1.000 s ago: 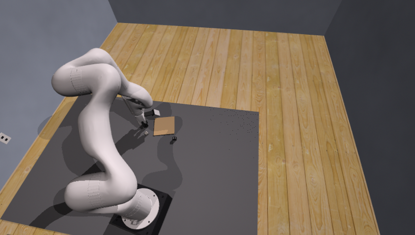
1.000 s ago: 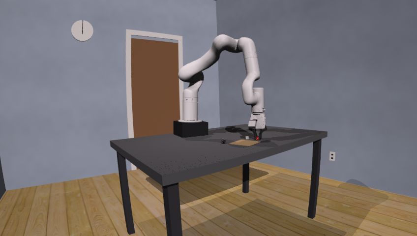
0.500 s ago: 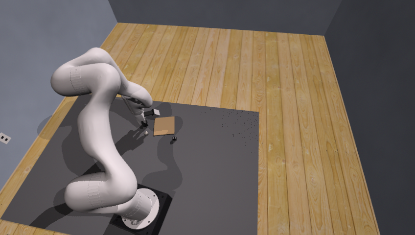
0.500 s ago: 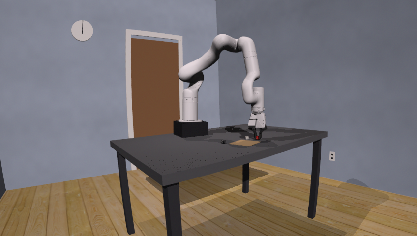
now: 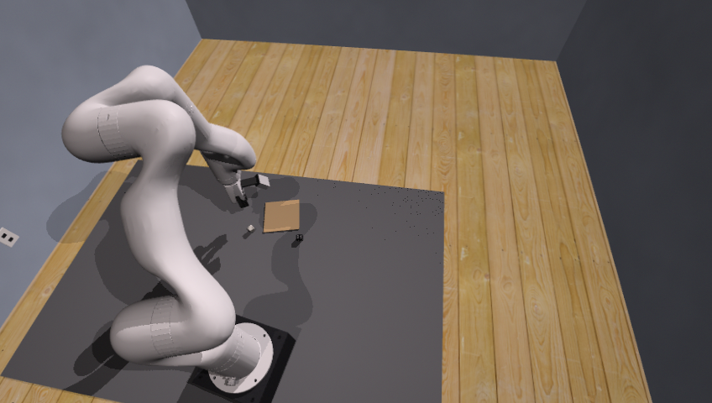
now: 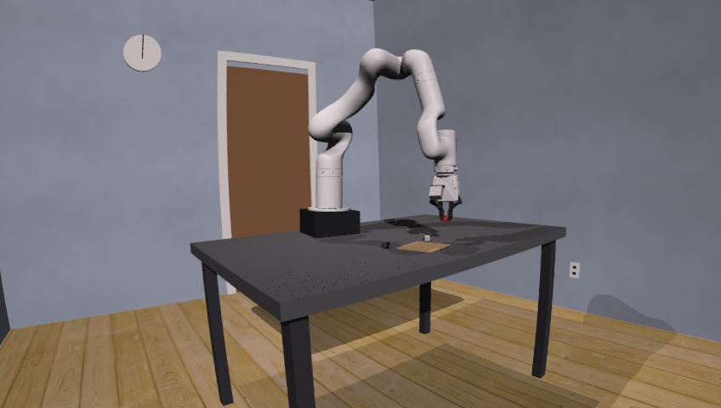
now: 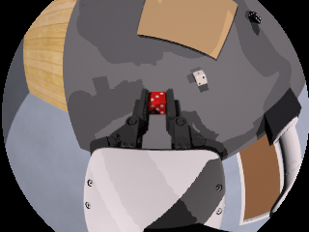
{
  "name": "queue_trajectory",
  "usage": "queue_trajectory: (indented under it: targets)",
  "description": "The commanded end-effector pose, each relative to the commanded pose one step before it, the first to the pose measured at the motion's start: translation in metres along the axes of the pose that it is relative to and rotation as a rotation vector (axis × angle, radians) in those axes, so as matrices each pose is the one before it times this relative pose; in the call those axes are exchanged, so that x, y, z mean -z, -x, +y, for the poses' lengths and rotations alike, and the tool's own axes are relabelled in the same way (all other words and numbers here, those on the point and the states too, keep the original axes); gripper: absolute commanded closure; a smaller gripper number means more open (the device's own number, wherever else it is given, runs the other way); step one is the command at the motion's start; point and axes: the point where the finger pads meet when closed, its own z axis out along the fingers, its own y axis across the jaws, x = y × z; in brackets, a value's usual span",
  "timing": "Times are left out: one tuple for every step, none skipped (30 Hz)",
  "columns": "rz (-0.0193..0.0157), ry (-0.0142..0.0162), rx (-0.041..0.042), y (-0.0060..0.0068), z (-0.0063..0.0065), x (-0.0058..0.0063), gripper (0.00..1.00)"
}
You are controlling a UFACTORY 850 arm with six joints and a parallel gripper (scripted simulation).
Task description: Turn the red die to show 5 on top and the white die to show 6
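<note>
You have the gripper pinching the red die — one dark finger against each side of it, near the tips. The fingers point down, and the die sits between them above the table, off the mat (the top view hides it from you, but the wrist view shows it well). You can see white pips on its red faces, though I cannot tell you for certain which number is on top.

Ahead of your fingers in the wrist view, well apart from them, the tan mat lies flat on the table. The white die is ahead and to the right of the fingertips in that same view, resting on the table near the mat — beside it, not on it. Farther out from your fingers, past the white die, the black die rests on the table just beside the mat (its pips are too small for you to count safely). Your three dice are apart from one another, none on top of another.

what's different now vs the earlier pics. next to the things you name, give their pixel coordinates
The gripper (image 5: 242, 201) (image 6: 445, 218) (image 7: 157, 98) has risen, lifting the red die (image 6: 445, 218) (image 7: 157, 102), which was already between its fingers. The white die (image 5: 250, 227) (image 6: 427, 238) (image 7: 200, 77), black die (image 5: 299, 238) (image 6: 385, 245) (image 7: 254, 17) and mat (image 5: 281, 216) (image 6: 423, 246) (image 7: 188, 21) stayed put.
</note>
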Motion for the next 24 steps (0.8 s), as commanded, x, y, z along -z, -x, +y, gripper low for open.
queue_trajectory:
  targets:
    - [0.0009, -0.00083, -0.00005, 0.00009, -0.0003, 0.02012, 0.85]
    - [0.0, 0.0, 0.0, 0.0, 0.0, 0.00114, 0.85]
    - [0.0, 0.0, 0.0, 0.0, 0.0, 0.00046, 0.85]
    - [0.0, 0.0, 0.0, 0.0, 0.0, 0.00007, 0.85]
    - [0.0, 0.0, 0.0, 0.0, 0.0, 0.0, 0.85]
    - [0.0, 0.0, 0.0, 0.0, 0.0, 0.0, 0.85]
    - [0.0, 0.0, 0.0, 0.0, 0.0, 0.0, 0.85]
    - [0.0, 0.0, 0.0, 0.0, 0.0, 0.0, 0.85]
    - [0.0, 0.0, 0.0, 0.0, 0.0, 0.0, 0.85]
    - [0.0, 0.0, 0.0, 0.0, 0.0, 0.0, 0.85]
    - [0.0, 0.0, 0.0, 0.0, 0.0, 0.0, 0.85]
    - [0.0, 0.0, 0.0, 0.0, 0.0, 0.0, 0.85]
    - [-0.00002, 0.0, -0.00471, -0.00142, 0.00078, 0.00005, 0.85]
    - [-0.0001, -0.00001, -0.0265, -0.00793, 0.00442, 0.00028, 0.85]
    - [-0.00016, -0.00002, -0.05453, -0.01621, 0.00905, 0.00059, 0.85]
    - [-0.00011, -0.00004, -0.07636, -0.0226, 0.01231, 0.00085, 0.85]
    - [0.0, 0.0, 0.0, 0.0, 0.0, 0.0, 0.85]
    - [0.0, -0.00004, -0.06205, -0.01844, 0.00937, 0.00071, 0.85]
    - [0.00002, -0.00002, -0.02245, -0.00674, 0.00315, 0.00026, 0.85]
    - [0.0, 0.0, 0.0, 0.0, 0.0, 0.0, 0.85]
    - [0.00016, -0.00006, -0.07644, -0.02263, 0.01088, 0.00088, 0.85]
    - [0.0, 0.0, 0.0, 0.0, 0.0, 0.0, 0.85]
    - [0.00019, -0.00004, -0.05463, -0.01623, 0.0072, 0.00063, 0.85]
    - [0.0, 0.0, 0.0, 0.0, 0.0, 0.0, 0.85]
